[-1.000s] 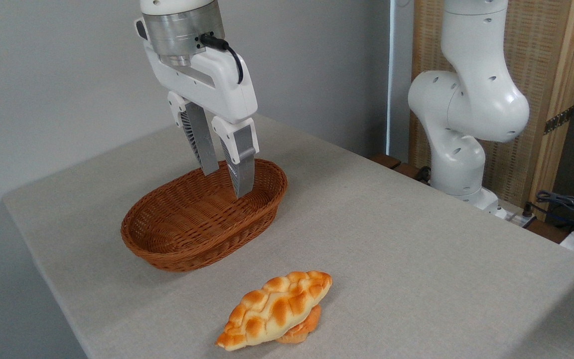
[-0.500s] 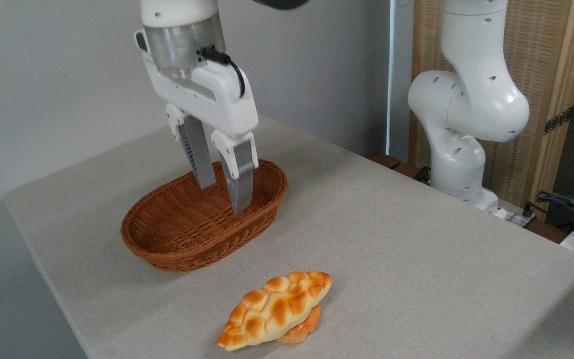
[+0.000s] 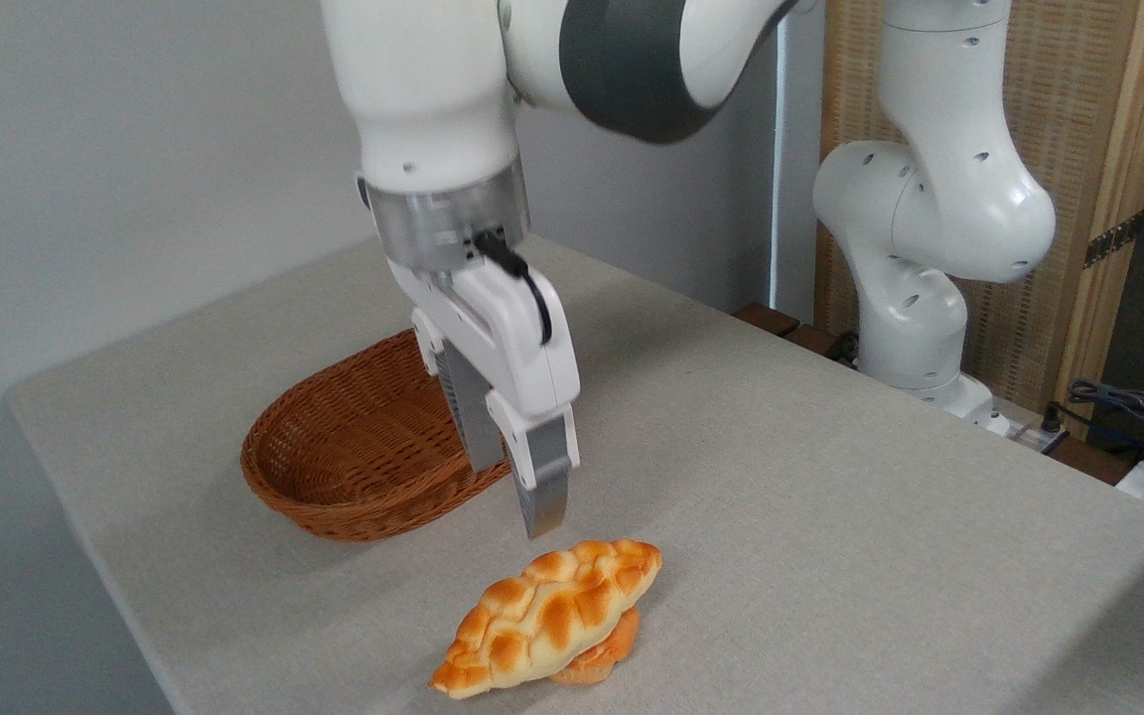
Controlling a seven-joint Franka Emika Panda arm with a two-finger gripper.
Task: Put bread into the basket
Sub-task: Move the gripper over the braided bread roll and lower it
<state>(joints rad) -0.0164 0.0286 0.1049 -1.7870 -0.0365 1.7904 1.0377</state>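
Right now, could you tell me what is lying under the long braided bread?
A small orange bun peeks out beneath the bread, on the table. Most of it is covered by the loaf.

The bread (image 3: 547, 616) is pale yellow with golden-brown toasted patches across a braided surface. The small bun (image 3: 604, 650) showing under it is plain orange. The basket (image 3: 354, 452) is brown woven wicker with close ribbed rows. The worktop (image 3: 781, 477) is light grey-beige with a fine cloth-like grain. The claw (image 3: 520, 492) has a white body and grey fingers; the arm (image 3: 532, 70) above it is white with a dark grey band and a silver ring.
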